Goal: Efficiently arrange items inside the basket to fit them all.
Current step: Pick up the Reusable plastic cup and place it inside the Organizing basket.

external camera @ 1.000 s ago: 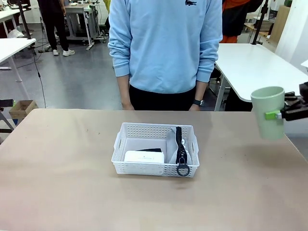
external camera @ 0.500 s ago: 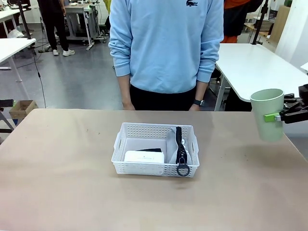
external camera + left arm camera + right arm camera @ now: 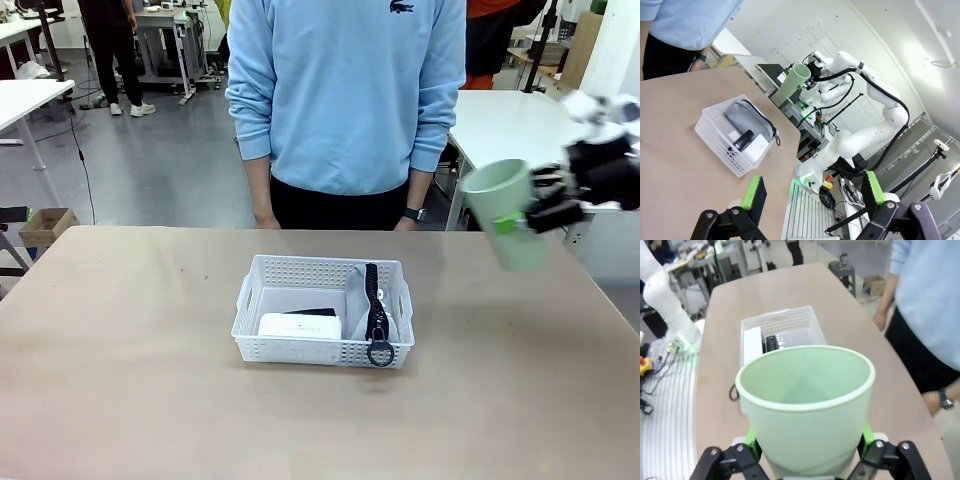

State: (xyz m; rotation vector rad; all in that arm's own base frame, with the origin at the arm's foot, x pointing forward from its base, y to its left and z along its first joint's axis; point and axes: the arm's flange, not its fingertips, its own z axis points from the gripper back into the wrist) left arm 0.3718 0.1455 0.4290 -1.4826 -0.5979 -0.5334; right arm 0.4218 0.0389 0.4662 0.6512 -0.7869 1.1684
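Observation:
The white perforated basket [image 3: 300,264] sits mid-table. Inside it, a grey pouch [image 3: 358,300] with a black zipper stands along the right side. A white flat box [image 3: 299,326] lies at the front left with a black stapler [image 3: 312,312] behind it. My right gripper [image 3: 530,218] is shut on a pale green cup [image 3: 505,205], held tilted in the air to the right of the basket. In the right wrist view the cup [image 3: 805,400] sits between my pads [image 3: 751,437], with the basket [image 3: 785,320] beyond it. My left gripper [image 3: 812,192] is open, far from the basket [image 3: 710,131].
A person in a light blue sweatshirt [image 3: 345,90] stands at the table's far edge, hands [image 3: 265,220] hanging by the edge. Bare tabletop [image 3: 120,340] surrounds the basket on all sides. White tables stand behind.
My right arm has moved left and up with the cup, which now tilts with its mouth leaning left. The basket and its contents have not moved.

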